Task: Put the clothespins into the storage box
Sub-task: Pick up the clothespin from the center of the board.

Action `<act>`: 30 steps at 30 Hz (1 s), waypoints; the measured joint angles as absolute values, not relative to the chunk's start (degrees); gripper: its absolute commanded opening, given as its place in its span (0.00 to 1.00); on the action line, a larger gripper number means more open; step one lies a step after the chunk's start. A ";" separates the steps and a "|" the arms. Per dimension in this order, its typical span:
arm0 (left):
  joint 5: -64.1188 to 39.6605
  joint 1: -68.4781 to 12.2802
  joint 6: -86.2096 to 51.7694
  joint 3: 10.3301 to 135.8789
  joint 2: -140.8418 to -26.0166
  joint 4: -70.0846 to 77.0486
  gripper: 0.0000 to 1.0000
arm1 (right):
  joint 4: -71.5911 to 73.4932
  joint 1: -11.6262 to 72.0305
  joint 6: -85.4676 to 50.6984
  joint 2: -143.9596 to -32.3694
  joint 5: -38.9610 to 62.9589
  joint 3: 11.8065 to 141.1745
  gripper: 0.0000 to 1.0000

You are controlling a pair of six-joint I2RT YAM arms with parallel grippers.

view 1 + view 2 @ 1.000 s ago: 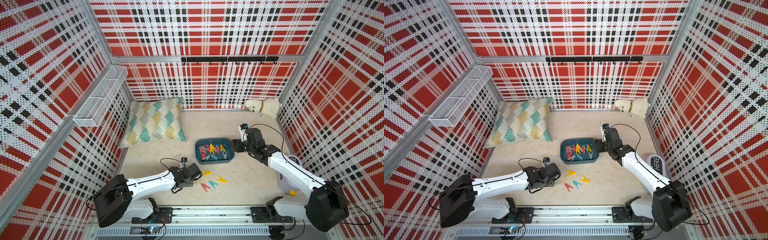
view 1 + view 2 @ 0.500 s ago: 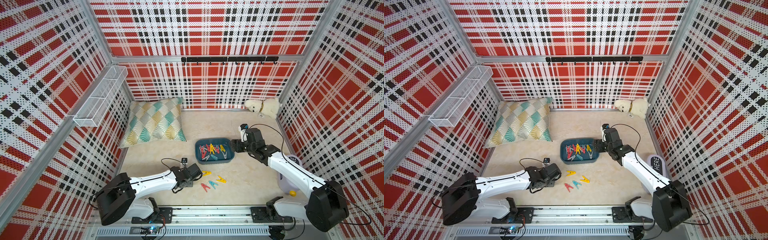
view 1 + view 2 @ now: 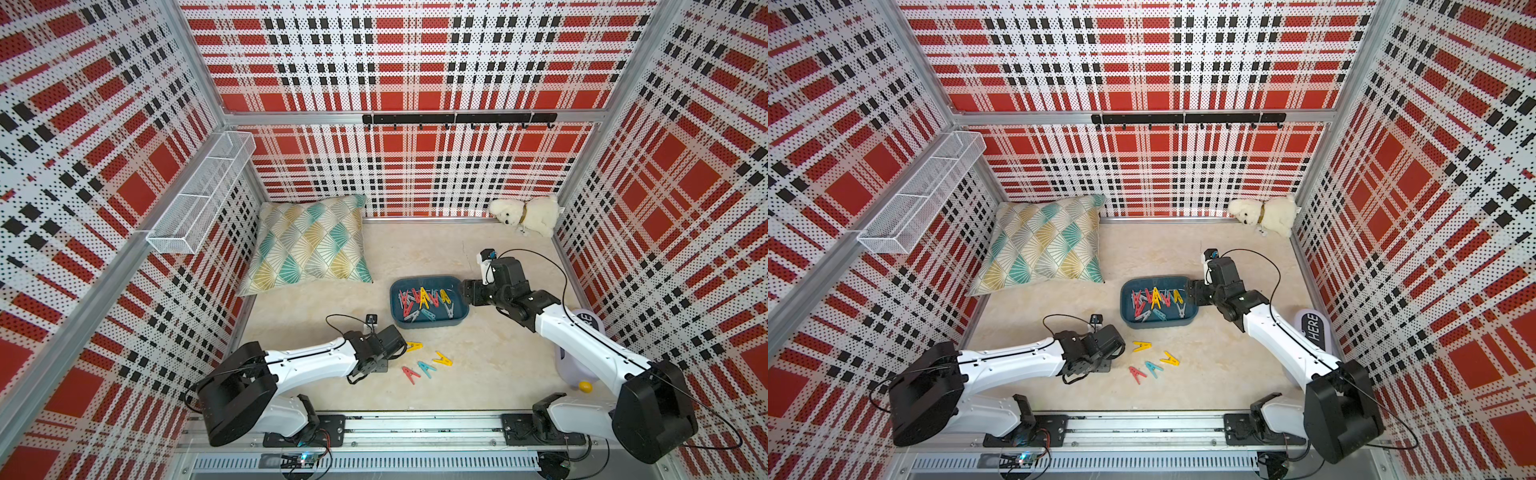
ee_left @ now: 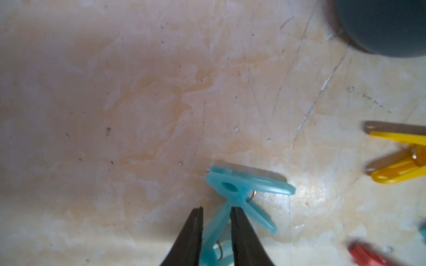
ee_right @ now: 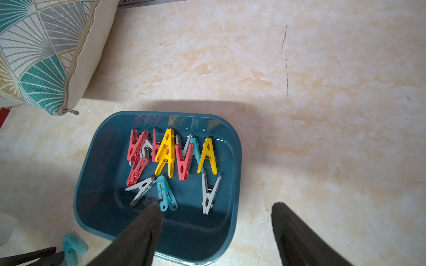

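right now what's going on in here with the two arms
A two-armed robot is filling the storage box with clothespins; about a dozen lie in it already. The left hand has one leg of a teal clothespin between its part-open fingers, just short of the box. The right hand hangs open and empty over the box's rim. At least five loose pins lie on the table.
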State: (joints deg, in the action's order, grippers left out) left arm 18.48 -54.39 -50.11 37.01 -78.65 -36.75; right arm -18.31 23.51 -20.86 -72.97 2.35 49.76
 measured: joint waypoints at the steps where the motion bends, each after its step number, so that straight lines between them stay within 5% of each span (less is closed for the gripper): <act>1: 18.26 -54.39 -50.09 37.01 -78.70 -36.91 0.26 | -18.31 23.51 -20.86 -72.97 2.35 49.76 0.82; 11: 16.49 -55.46 -50.54 37.01 -78.72 -37.58 0.27 | -18.04 23.53 -20.86 -72.97 2.50 49.76 0.82; 30: 16.32 -55.35 -50.52 36.97 -80.42 -36.16 0.02 | -17.69 23.77 -20.86 -72.97 2.57 49.63 0.83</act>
State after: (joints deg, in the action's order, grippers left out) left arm 16.32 -55.35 -50.52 36.97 -80.42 -36.16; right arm -17.69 23.77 -20.86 -72.97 2.57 49.63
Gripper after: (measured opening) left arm 0.083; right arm 0.824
